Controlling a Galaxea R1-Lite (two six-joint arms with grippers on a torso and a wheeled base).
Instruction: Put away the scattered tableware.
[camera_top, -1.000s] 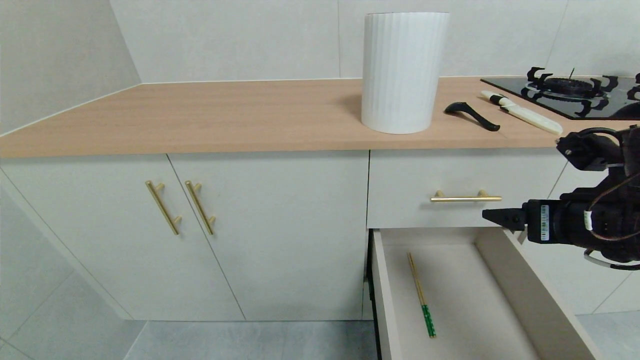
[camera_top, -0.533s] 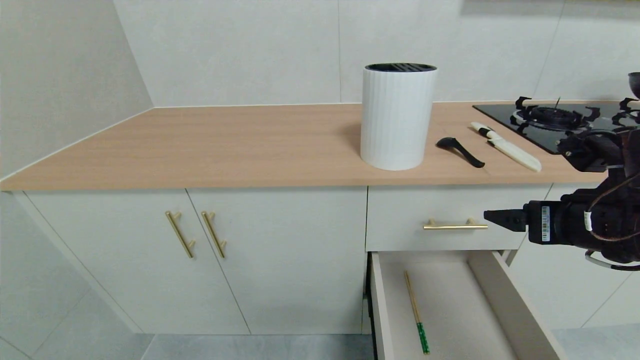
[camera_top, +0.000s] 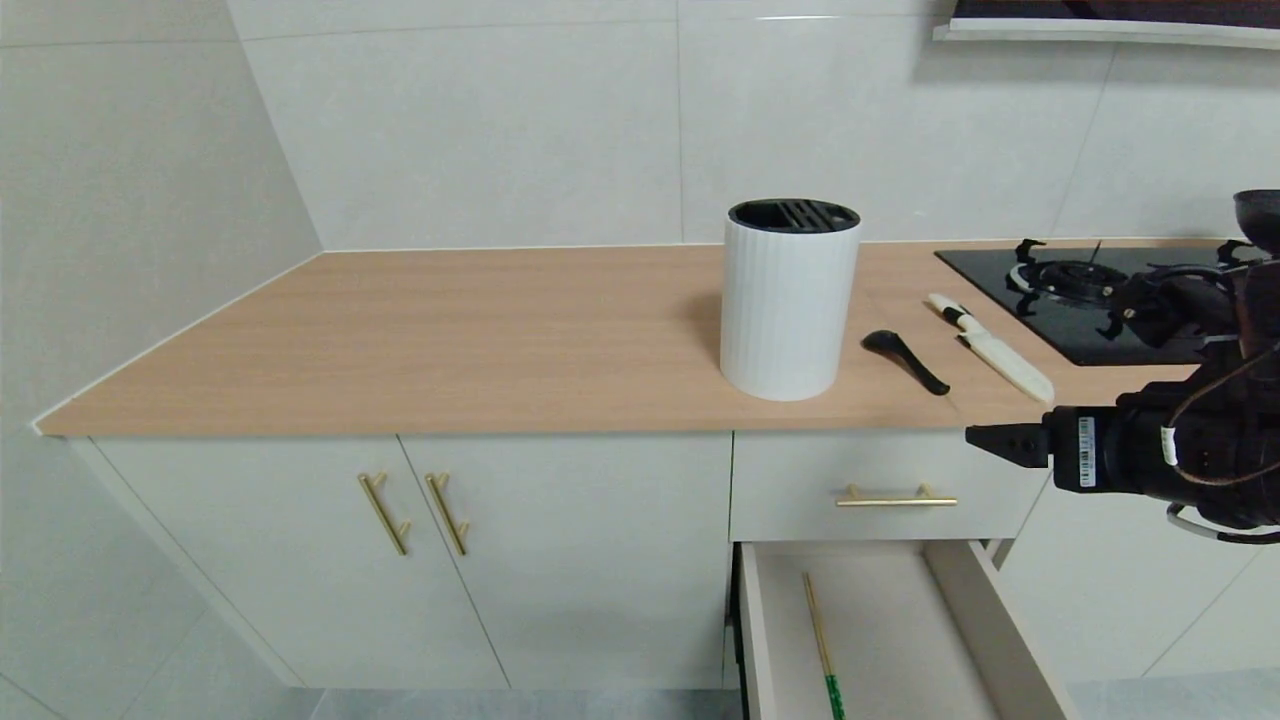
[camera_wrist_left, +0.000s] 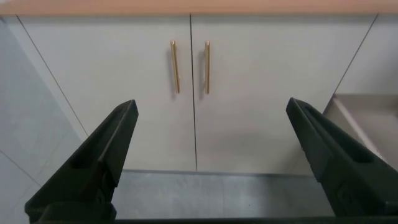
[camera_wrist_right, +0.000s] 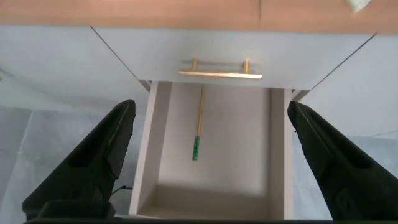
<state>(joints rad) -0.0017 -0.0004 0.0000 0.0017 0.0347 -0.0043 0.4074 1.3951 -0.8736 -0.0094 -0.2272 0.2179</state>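
Both grippers are spread wide and nothing is held: the left gripper (camera_wrist_left: 210, 107) is faced toward cabinet doors (camera_wrist_left: 255, 93), the right gripper (camera_wrist_right: 209, 107) above the open drawer (camera_wrist_right: 242, 149), where what looks like a chopstick pair (camera_wrist_right: 198, 127) is laid. A black spoon (camera_top: 905, 360) and white knife (camera_top: 990, 347) are laid on the countertop (camera_top: 450, 330).

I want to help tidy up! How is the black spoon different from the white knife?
The black spoon is dark all over; the white knife is pale with a dark band. The spoon is shorter with a rounded end; the knife is longer and straight. Both lie flat on the counter.
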